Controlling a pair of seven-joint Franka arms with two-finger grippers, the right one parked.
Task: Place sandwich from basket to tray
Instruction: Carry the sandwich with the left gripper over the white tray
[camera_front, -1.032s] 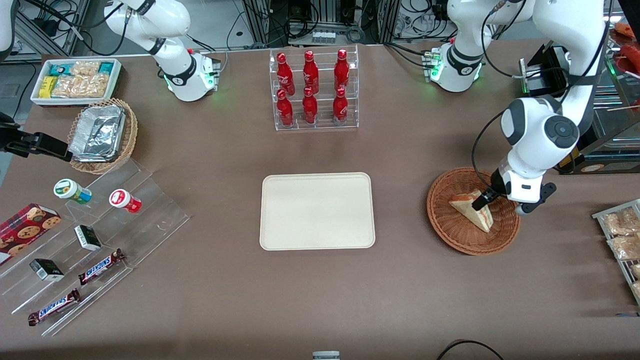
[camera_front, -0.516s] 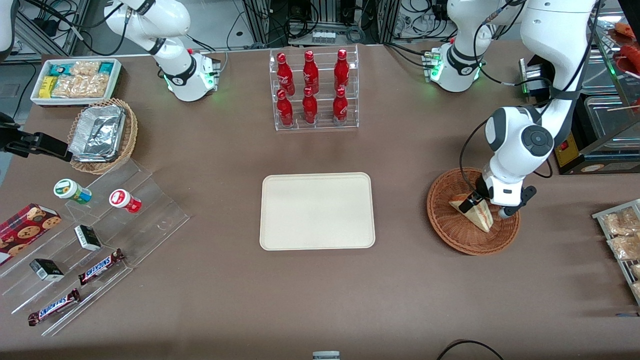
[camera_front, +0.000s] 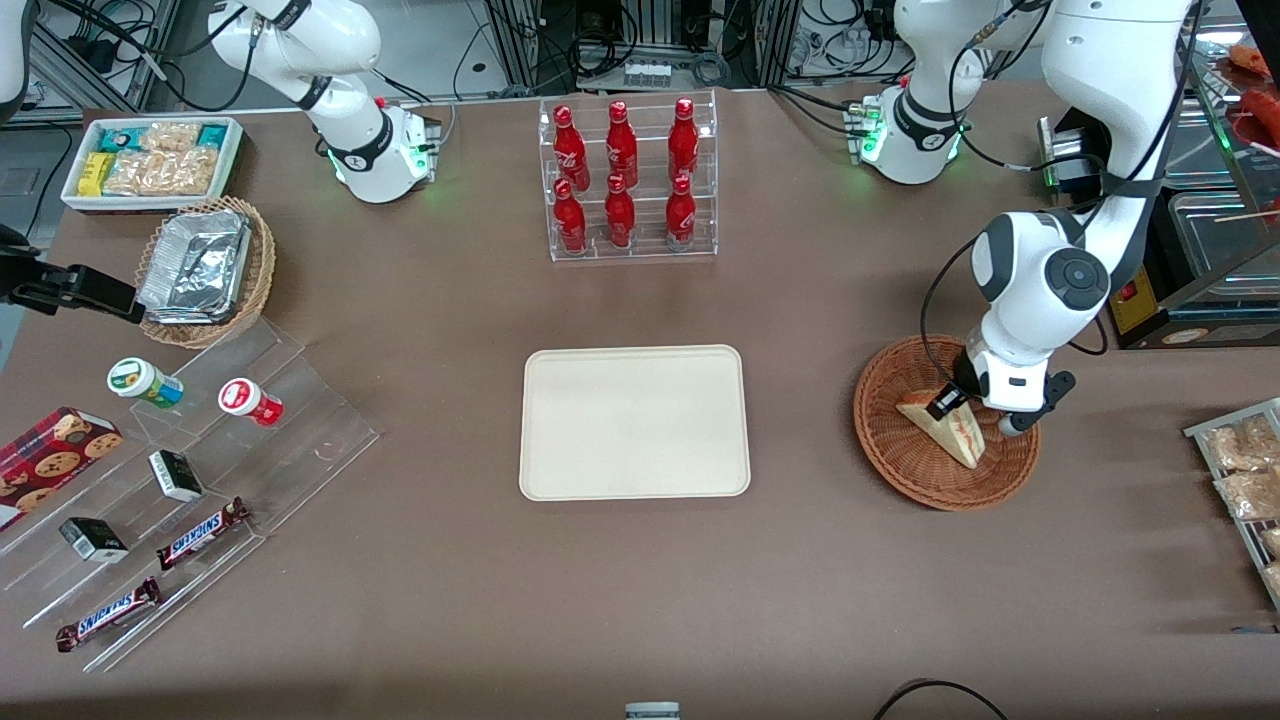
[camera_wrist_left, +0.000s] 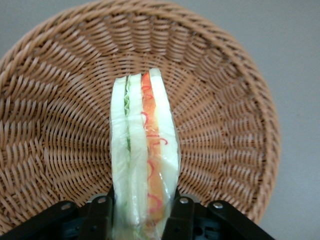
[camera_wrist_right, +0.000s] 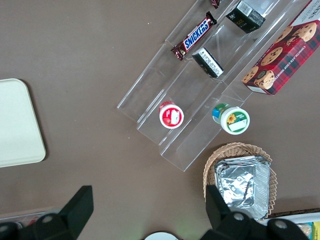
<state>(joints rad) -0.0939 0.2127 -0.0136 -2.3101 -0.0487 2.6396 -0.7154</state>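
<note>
While the sandwich (camera_wrist_left: 145, 160) sits up on its edge in the round brown basket (camera_front: 900, 470), the gripper (camera_wrist_left: 142, 212) is down in the basket too, its black fingers (camera_wrist_left: 182, 212) pressed on the two bread sides. The basket is near the working arm's end of the desk (camera_front: 640, 600). Beside it, in the middle of the desk, lies the cream tray (camera_front: 634, 421) with nothing between them. Red bottles (camera_front: 620, 175) stand in a clear rack farther from the front camera. At the parked arm's end are a clear stepped shelf (camera_front: 200, 470) with candy bars (camera_front: 200, 533), a cookie box (camera_front: 50, 455) and a tan basket of foil trays (camera_front: 205, 268). The desk top is plain brown.
</note>
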